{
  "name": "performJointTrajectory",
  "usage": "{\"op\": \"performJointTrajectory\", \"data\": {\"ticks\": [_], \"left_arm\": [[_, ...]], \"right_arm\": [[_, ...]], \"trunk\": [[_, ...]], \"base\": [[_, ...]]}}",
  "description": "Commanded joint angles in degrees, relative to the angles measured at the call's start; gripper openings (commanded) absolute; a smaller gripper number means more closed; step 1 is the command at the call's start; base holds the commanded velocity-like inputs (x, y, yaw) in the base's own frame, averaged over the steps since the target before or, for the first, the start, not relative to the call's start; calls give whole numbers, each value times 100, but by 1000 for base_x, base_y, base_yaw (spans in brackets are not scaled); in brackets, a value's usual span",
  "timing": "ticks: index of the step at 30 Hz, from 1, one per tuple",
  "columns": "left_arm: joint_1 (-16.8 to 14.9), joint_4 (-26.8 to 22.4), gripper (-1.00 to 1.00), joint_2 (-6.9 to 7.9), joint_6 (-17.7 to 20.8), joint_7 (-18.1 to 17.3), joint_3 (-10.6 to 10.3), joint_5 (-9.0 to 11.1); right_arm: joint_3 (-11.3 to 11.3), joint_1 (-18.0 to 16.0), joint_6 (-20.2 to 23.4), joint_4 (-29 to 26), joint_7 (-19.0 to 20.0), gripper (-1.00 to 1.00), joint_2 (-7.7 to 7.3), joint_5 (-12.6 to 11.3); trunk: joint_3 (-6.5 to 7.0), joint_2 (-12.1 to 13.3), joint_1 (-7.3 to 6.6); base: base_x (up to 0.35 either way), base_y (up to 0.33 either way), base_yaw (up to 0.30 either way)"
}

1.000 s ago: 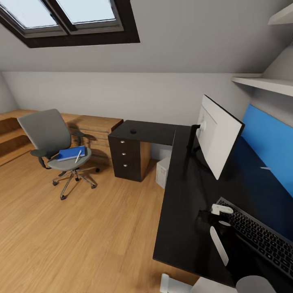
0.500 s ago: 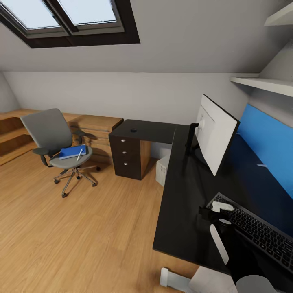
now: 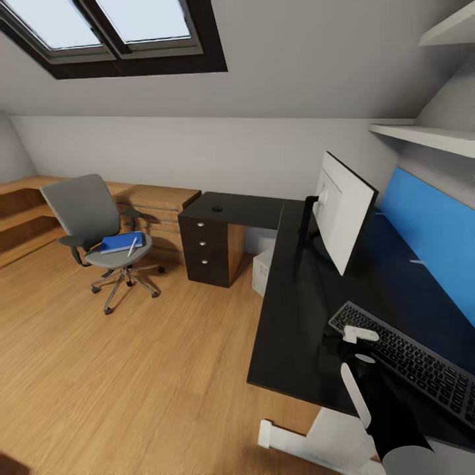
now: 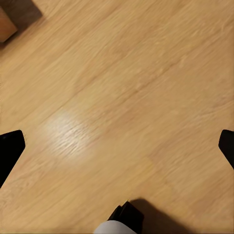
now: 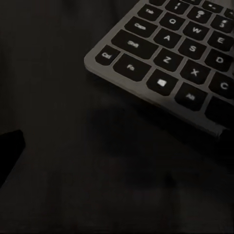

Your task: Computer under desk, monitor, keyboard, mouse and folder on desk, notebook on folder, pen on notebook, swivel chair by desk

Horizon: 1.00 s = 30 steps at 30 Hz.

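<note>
The keyboard lies on the black worktop near the monitor; folder and pen rest on the swivel chair. Left hand spread wide above wood floor; right hand's grip cannot be told.

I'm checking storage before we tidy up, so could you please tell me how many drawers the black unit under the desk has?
3: the black drawer unit under the glossy black desk's far wing shows top, middle and bottom drawers, stacked, each with a small knob.

Glossy black desk; cloth swivel chair (chrome base); wooden floor.
</note>
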Motion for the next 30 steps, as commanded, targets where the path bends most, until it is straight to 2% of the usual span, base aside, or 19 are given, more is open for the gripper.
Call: {"op": "performJointTrajectory", "data": {"ticks": [1, 6, 14, 21, 24, 25, 28, 30], "left_arm": [[-4, -6, 100, 7, -31, 33, -48, 56], [-4, -6, 100, 7, -31, 36, -47, 56], [-4, -6, 100, 7, -19, 38, -52, 56], [-4, -4, 100, -5, -14, 41, -58, 64], [-4, 19, 100, -69, -13, 41, -68, 64], [-4, 26, 100, -94, -13, 42, -70, 65], [-4, 32, 100, -121, -15, 42, -86, 62], [-4, 35, 100, -142, -19, 43, -164, 36]], "right_arm": [[9, -3, 21, -8, -40, 100, -1, -61], [11, -3, 28, -3, -44, 100, 4, -65], [9, -3, 30, -5, -48, 100, 3, -65], [-21, -3, -16, -207, -48, 100, -24, -57], [-182, -3, -82, -268, -73, 100, -63, -57], [-320, -3, -96, -279, -106, 100, -90, -57], [-550, -3, -112, -288, -178, 100, -120, -57], [-773, -7, -126, -287, -249, 100, -156, -57]], "trunk": [[-6, -4, -1], [-6, -4, -1], [-6, -4, -1], [-6, -4, -1], [-6, -4, -1], [-6, -4, -1], [-6, -4, -1], [-6, -4, -1]], "base": [[-71, 0, 0], [-60, 0, 0], [-239, 0, 0], [-46, 0, 0], [-5, 0, 0], [-3, 0, 0], [-2, -31, 0], [-1, -150, 0]]}}
